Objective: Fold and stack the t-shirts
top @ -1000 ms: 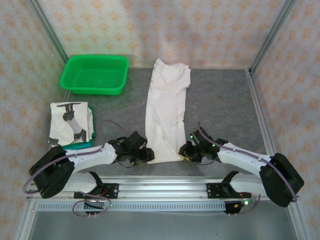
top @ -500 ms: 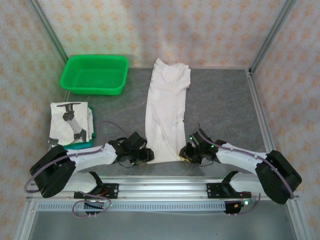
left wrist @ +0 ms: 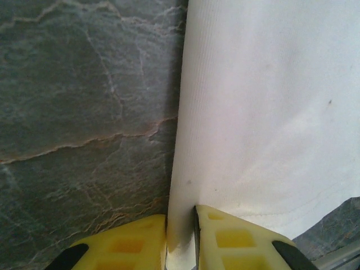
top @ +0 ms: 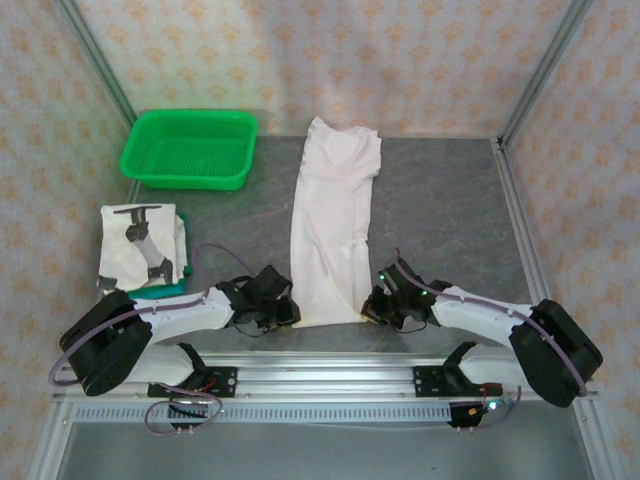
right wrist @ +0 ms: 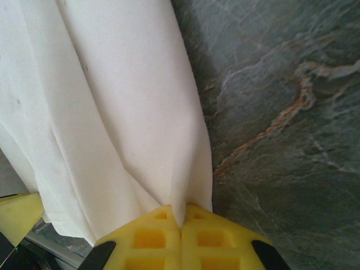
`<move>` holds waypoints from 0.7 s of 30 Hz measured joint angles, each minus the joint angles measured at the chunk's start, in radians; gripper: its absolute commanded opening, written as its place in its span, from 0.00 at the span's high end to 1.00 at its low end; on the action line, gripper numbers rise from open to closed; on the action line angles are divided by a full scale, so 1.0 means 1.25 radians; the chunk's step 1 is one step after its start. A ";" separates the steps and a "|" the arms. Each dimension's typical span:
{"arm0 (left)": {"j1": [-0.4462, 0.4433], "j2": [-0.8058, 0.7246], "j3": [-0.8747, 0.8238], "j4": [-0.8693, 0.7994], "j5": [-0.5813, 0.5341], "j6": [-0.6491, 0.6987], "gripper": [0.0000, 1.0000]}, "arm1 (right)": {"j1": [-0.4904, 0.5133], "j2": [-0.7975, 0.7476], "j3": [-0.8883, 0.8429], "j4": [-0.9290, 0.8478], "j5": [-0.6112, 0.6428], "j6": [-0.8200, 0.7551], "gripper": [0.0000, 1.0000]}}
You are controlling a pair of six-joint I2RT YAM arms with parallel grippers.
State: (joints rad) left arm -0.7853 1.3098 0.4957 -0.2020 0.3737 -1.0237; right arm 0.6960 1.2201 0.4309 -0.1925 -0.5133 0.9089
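A white t-shirt (top: 335,220), folded lengthwise into a long strip, lies down the middle of the table from the back to the near edge. My left gripper (top: 293,312) is at its near left corner. In the left wrist view the yellow fingers (left wrist: 129,242) stand a little open around the shirt's folded edge (left wrist: 270,112). My right gripper (top: 368,308) is at the near right corner, and its fingers (right wrist: 214,236) are shut on a pleat of the cloth (right wrist: 112,101). A folded t-shirt (top: 140,245) with a dark printed mark lies at the left.
A green mesh basket (top: 190,148) stands at the back left. Metal frame posts (top: 535,75) and patterned walls bound the grey stone-look table (top: 440,200). A rail (top: 320,365) runs along the near edge under both arms.
Only the right gripper has closed on its near corner of the shirt; the left is still part open. The left gripper has shifted slightly left, and the near hem still lies flat between them.
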 measured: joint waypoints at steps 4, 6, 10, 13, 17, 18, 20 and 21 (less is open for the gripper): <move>0.000 0.000 0.009 -0.008 0.003 0.001 0.74 | 0.000 0.000 0.000 0.000 0.000 0.000 1.00; -0.005 -0.001 0.016 -0.008 0.010 0.001 0.72 | 0.000 0.000 0.000 0.000 0.000 0.000 1.00; -0.006 -0.012 0.023 -0.009 0.012 0.001 0.72 | 0.000 0.000 0.000 0.000 0.000 0.000 1.00; -0.006 -0.017 0.023 -0.009 0.012 0.002 0.72 | 0.000 0.004 0.000 0.003 -0.001 0.000 1.00; -0.006 -0.003 0.023 -0.008 0.012 0.001 0.72 | 0.000 0.009 0.000 0.011 -0.004 0.000 1.00; -0.006 0.005 0.023 -0.007 0.012 0.001 0.72 | 0.000 0.010 0.000 0.012 -0.005 0.000 1.00; -0.006 0.022 0.023 -0.006 0.012 0.001 0.73 | 0.000 0.010 0.000 0.013 -0.006 0.000 1.00; -0.006 0.028 0.024 -0.005 0.012 0.001 0.74 | 0.000 0.011 0.000 0.013 -0.006 0.000 1.00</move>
State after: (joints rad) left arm -0.7929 1.3445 0.5259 -0.2085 0.3889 -1.0229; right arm 0.6960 1.2335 0.4309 -0.1761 -0.5209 0.9089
